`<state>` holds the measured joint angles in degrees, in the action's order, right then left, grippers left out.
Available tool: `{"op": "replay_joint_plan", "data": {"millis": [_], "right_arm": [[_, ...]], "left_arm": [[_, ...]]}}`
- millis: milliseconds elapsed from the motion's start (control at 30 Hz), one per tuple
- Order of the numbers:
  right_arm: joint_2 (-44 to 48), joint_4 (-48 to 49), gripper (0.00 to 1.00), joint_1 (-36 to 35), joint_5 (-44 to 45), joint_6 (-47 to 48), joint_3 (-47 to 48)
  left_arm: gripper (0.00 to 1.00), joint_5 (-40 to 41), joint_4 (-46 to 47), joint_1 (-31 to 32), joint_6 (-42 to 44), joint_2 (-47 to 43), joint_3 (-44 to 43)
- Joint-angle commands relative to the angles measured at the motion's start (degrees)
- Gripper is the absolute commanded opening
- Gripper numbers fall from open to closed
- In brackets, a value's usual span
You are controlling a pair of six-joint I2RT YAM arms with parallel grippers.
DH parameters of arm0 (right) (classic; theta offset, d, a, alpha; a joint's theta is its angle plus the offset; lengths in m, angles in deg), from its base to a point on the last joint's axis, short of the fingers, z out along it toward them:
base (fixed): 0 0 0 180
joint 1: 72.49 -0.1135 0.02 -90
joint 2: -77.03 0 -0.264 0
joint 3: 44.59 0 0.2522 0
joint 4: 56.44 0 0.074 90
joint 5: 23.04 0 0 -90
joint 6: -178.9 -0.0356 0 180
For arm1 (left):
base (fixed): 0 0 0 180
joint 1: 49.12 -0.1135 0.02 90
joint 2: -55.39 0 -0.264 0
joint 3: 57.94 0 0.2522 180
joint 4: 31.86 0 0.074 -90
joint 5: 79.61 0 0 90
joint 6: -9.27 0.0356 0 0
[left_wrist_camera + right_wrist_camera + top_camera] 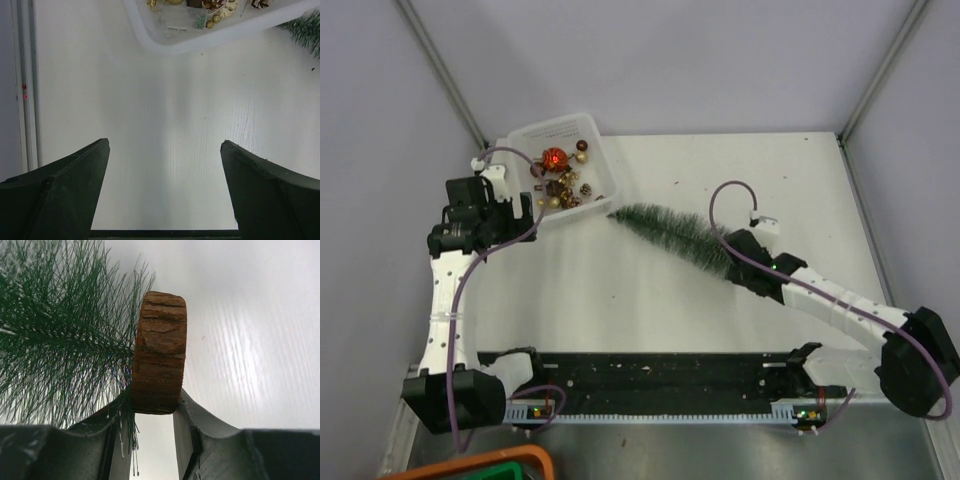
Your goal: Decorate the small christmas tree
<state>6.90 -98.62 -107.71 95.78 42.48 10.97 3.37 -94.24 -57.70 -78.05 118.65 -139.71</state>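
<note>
— We start with the white desk (620, 310), with grey walls (720, 60) around it. What do we see at the far left?

— A white slotted basket (605, 160) holding a red bauble (553, 157), gold baubles and pinecones (585, 188).

— And where do we find the small christmas tree (665, 228)?

— Lying on its side mid-desk. Its tip is just beside the basket's right corner and its base points right and nearer to us.

— How do we read the right pincer (152, 407)?

— Clamped on the tree. Its two fingers press the flat faces of the wooden disc base (159, 350), with green bristles caught against one finger.

— And the left pincer (165, 145)?

— We see its fingers spread wide apart over bare desk, just near of the basket, holding nothing.
</note>
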Motion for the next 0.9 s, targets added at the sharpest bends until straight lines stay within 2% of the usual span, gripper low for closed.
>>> {"op": "replay_joint_plan", "data": {"millis": [0, 200, 433, 500, 600, 700, 867], "right_arm": [[6.40, -8.21, 0.29, -9.75, -0.61, -5.60, -1.90], [5.79, -14.81, 0.29, -21.28, 1.15, -15.62, -3.48], [6.67, -18.25, 0.31, -25.24, 2.03, -23.19, -3.39], [6.58, -17.02, 0.37, -26.03, 0.98, -23.37, -2.96], [6.67, -15.52, 0.52, -27.00, -1.48, -22.15, -1.82], [8.16, -19.54, 0.65, -27.00, -1.49, -20.57, 1.95], [13.61, -25.36, 0.75, -27.00, -0.78, -15.56, 12.66]], "left_arm": [[0.99, -2.02, 5.55, -0.03, -0.21, 0.19, 1.38], [0.98, -5.19, 7.22, -0.03, -0.66, 2.12, 1.21], [0.98, -5.19, 8.80, -0.03, -0.48, 2.92, 2.79], [0.98, -5.02, 9.59, -0.03, -0.48, 3.00, 3.23], [0.98, -4.05, 10.83, -0.03, -1.18, 3.09, 3.50], [0.98, -3.61, 11.62, -0.03, -1.36, 3.44, 3.41], [0.99, -4.13, 13.90, -0.03, -1.27, 5.11, 3.85]]}}
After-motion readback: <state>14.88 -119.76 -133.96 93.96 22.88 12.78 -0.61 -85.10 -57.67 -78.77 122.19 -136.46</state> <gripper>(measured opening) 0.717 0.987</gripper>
